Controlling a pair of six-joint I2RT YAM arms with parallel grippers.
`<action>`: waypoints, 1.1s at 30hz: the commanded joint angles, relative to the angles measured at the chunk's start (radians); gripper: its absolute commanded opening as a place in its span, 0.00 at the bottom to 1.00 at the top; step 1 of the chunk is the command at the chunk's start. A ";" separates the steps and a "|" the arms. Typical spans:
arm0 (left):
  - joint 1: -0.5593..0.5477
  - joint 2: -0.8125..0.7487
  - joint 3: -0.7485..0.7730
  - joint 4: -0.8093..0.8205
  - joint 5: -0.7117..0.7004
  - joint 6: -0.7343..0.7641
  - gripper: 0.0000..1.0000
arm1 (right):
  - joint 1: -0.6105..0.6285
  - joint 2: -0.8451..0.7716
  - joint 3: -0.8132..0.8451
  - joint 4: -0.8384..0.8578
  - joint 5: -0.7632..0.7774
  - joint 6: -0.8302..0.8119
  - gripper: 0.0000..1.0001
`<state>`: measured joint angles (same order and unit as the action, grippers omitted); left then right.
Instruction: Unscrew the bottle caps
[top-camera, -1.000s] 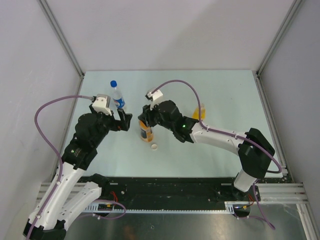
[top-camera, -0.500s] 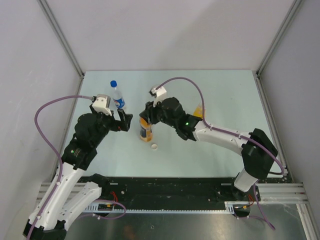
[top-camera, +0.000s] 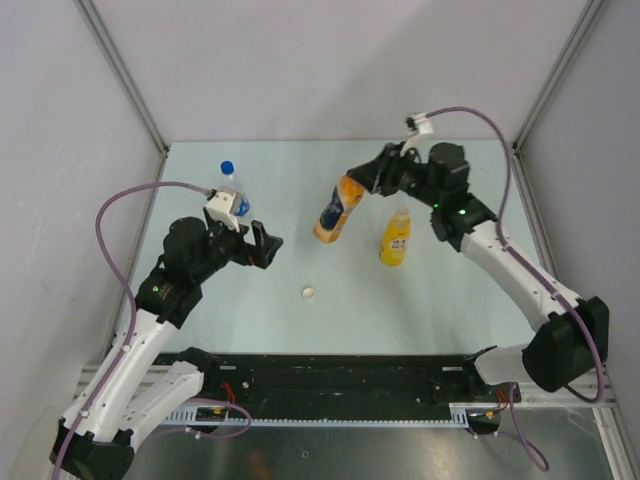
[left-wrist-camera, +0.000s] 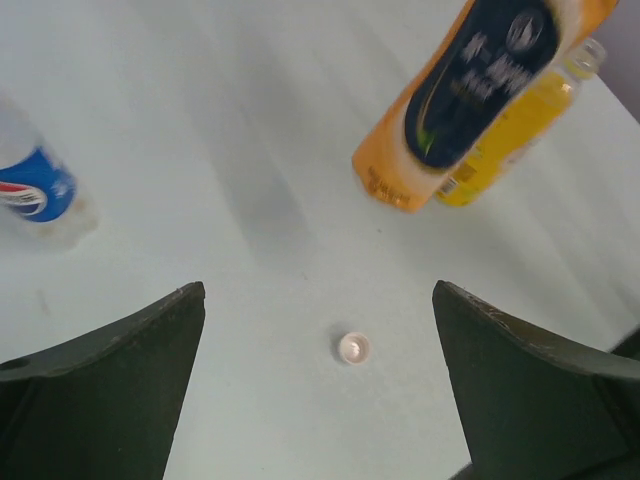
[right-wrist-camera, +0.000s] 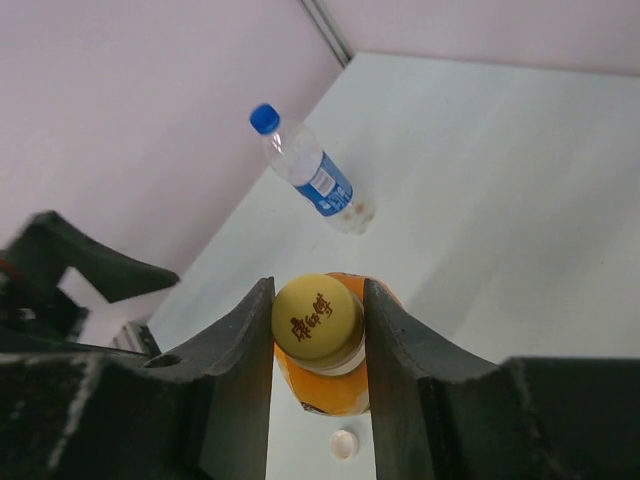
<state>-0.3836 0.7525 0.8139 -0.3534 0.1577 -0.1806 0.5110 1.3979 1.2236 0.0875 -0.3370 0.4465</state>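
Jaws of the left gripper (left-wrist-camera: 315, 300) stand wide apart and hold nothing, poised above the table (top-camera: 450, 290). Just ahead of them a small white cap (left-wrist-camera: 354, 348) lies loose on the table, touching no bottle. Farther on, the right gripper (right-wrist-camera: 317, 305) is clamped on the yellow cap (right-wrist-camera: 317, 320) of the orange bottle (top-camera: 335, 212), which is held tilted, its base lower and to the left. Near it on the right, the yellow bottle (top-camera: 396, 238) stands upright. At the far left the water bottle (top-camera: 237, 198) stands with its blue cap (top-camera: 227, 168) on, well apart from the orange bottle.
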 joint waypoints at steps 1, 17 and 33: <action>0.007 0.031 0.024 0.069 0.227 0.044 0.99 | -0.119 -0.113 0.041 -0.038 -0.224 0.087 0.00; -0.127 0.221 0.166 0.193 0.613 0.057 0.99 | -0.254 -0.253 0.013 -0.170 -0.464 0.183 0.00; -0.278 0.380 0.211 0.261 0.453 0.078 1.00 | -0.183 -0.260 -0.023 -0.098 -0.477 0.260 0.00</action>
<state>-0.6399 1.1114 0.9756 -0.1516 0.6353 -0.1299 0.3088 1.1618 1.2022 -0.0650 -0.7933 0.6804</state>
